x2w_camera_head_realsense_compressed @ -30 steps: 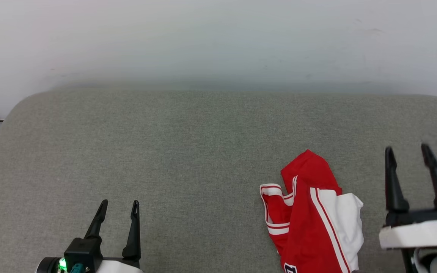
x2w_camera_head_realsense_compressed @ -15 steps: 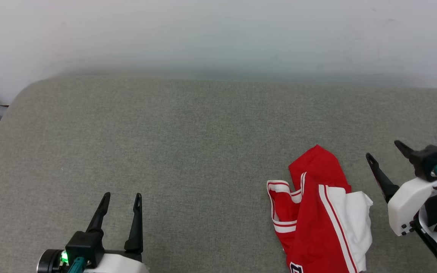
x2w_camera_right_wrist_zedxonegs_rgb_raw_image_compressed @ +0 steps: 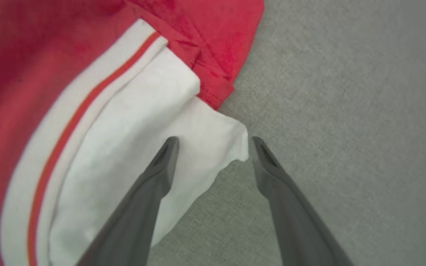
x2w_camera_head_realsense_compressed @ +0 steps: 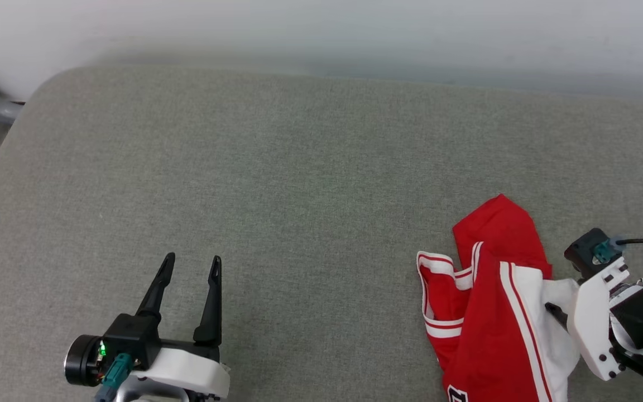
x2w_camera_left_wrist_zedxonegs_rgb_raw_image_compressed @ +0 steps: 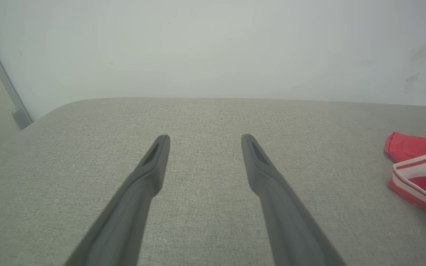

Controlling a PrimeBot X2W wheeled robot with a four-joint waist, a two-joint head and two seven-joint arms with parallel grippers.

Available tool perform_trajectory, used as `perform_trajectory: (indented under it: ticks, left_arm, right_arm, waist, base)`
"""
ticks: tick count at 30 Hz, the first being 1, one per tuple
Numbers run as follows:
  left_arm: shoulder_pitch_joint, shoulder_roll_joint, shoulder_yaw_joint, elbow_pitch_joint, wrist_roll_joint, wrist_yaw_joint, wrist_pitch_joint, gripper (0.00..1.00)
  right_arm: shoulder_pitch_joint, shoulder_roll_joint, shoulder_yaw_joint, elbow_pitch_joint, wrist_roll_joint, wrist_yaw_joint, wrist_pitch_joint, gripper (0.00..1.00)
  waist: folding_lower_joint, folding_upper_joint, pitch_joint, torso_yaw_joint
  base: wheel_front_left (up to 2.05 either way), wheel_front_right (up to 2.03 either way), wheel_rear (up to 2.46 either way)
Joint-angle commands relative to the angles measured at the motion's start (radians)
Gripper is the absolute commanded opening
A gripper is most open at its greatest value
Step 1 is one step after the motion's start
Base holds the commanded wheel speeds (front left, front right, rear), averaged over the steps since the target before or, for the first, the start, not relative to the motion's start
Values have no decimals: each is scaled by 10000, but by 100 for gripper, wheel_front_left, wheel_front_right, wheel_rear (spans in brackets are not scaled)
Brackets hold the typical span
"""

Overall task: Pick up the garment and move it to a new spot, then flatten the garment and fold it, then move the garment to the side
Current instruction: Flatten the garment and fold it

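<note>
- Red garment [x2w_camera_head_realsense_compressed: 489, 290] lies crumpled at the table's [x2w_camera_head_realsense_compressed: 299, 167] near right.
- My right claw [x2w_camera_right_wrist_zedxonegs_rgb_raw_image_compressed: 213, 142] has swung over its white sleeve [x2w_camera_right_wrist_zedxonegs_rgb_raw_image_compressed: 124, 122], jaws apart: pickup's next, I reckon.
- Left claw [x2w_camera_head_realsense_compressed: 190, 265] idles, jaws apart.

Garment [x2w_camera_head_realsense_compressed: 483, 312] cut off at head view's bottom edge (lettering unreadable), right gripper [x2w_camera_right_wrist_zedxonegs_rgb_raw_image_compressed: 213, 140] fingers largely hidden there beside its sleeve

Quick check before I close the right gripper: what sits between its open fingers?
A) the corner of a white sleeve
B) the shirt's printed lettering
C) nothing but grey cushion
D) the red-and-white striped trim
A: in the right wrist view the open fingers of the right gripper flank the corner of the white sleeve of the garment.
</note>
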Motion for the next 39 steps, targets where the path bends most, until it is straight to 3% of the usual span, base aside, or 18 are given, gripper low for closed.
perform_trajectory:
  ticks: [1,9,13,14,15,16,27,33,39]
  left_arm:
    - [-183,-14,-46,-21,-40,22,-25,100]
    - [-549,-15,-175,16,-203,97,-26,100]
    - [-593,-17,-178,27,-244,154,-26,100]
    - [-595,-17,-174,37,-249,164,-26,100]
    - [-600,-15,-165,55,-256,174,-26,100]
    - [-608,-15,-168,80,-257,176,-26,100]
    - [-320,-14,-147,212,-258,223,-26,100]
    - [-201,-13,-114,192,-246,218,-25,100]
    - [-155,-12,-93,179,-234,192,-25,100]
  right_arm:
    - [-252,-133,142,140,-76,-15,103,100]
    - [-35,48,1448,1674,590,-5,524,100]
    - [25,232,2175,1883,1220,49,332,100]
    - [-77,226,2297,1851,1316,51,230,72]
    - [-216,203,2377,1786,1392,51,83,18]
    - [-408,174,2421,1702,1443,51,-109,0]
    - [-2056,90,2415,295,1916,-15,-2268,0]
    - [-3052,870,2637,-590,2122,-14,-3048,0]
    - [-4056,2399,2933,-701,2518,-12,-3905,0]
  waist:
    - [-1,0,296,190]
    - [-1,0,896,514]
    - [-1,0,999,513]
    - [-1,0,1001,499]
    - [-1,0,990,479]
    - [-1,0,964,457]
    - [-1,0,249,338]
    - [-1,0,15,419]
    - [-1,0,-1,572]
  base:
    - [0,0,0]
    - [0,0,0]
    - [0,0,0]
    - [0,0,0]
    - [0,0,0]
    - [0,0,0]
    - [0,0,0]
    - [0,0,0]
    - [0,0,0]
